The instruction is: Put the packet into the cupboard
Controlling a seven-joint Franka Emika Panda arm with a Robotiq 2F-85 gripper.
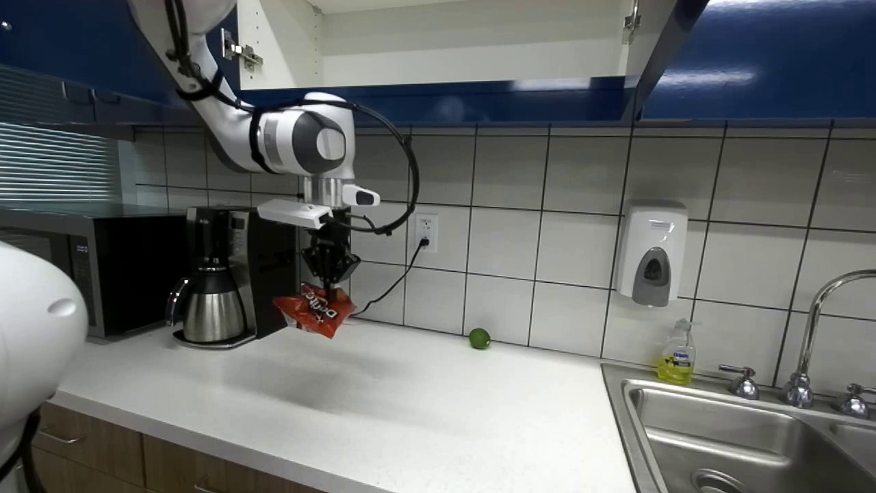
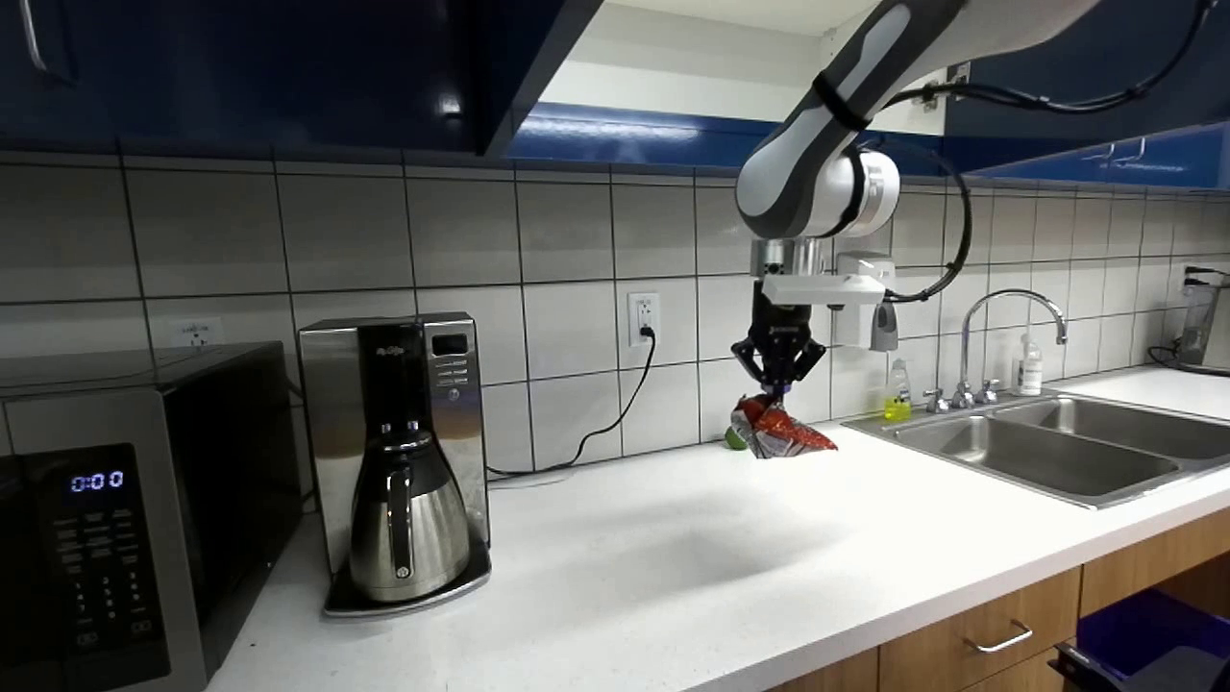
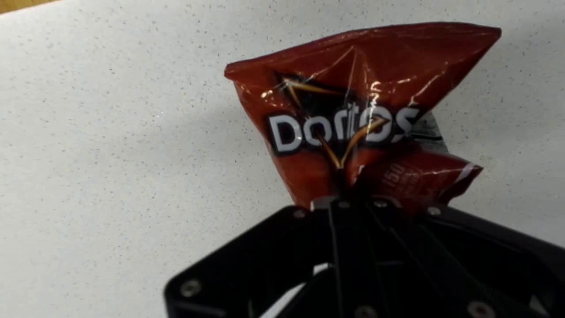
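Wrist view: we look down on the packet [image 3: 375,53], red with white "Doritos" lettering, pinched firmly in the gripper [image 3: 358,203], whose jaws are closed on it near one edge. One end, marked "150", sticks out at the lower right, and the pale speckled counter [image 3: 110,176] fills the background. In both exterior views we find the packet held tilted in the air above the counter, a soft shadow [image 1: 321,383] beneath it and the tiled wall [image 1: 578,239] behind. The arm [image 1: 321,137] reaches in from above, its gripper pointing downward. Overhead, the cupboard [image 1: 472,44] stands open, its pale inside showing over a blue lower edge; the packet is outside it and well below that edge. A round green fruit [image 1: 479,338] sits on the counter near the wall. In an exterior view we also see the coffee maker [image 2: 452,394], its steel carafe [image 2: 434,531] standing on the base, just beside the microwave [image 2: 183,519]. Farther along the counter we have the sink [image 1: 712,414] with its curved faucet [image 1: 812,329], a bottle of yellow soap [image 1: 677,359] near the rim, and a white dispenser [image 1: 653,236] fixed to the wall. A black cord [image 1: 393,287] runs from the wall outlet [image 1: 426,229].
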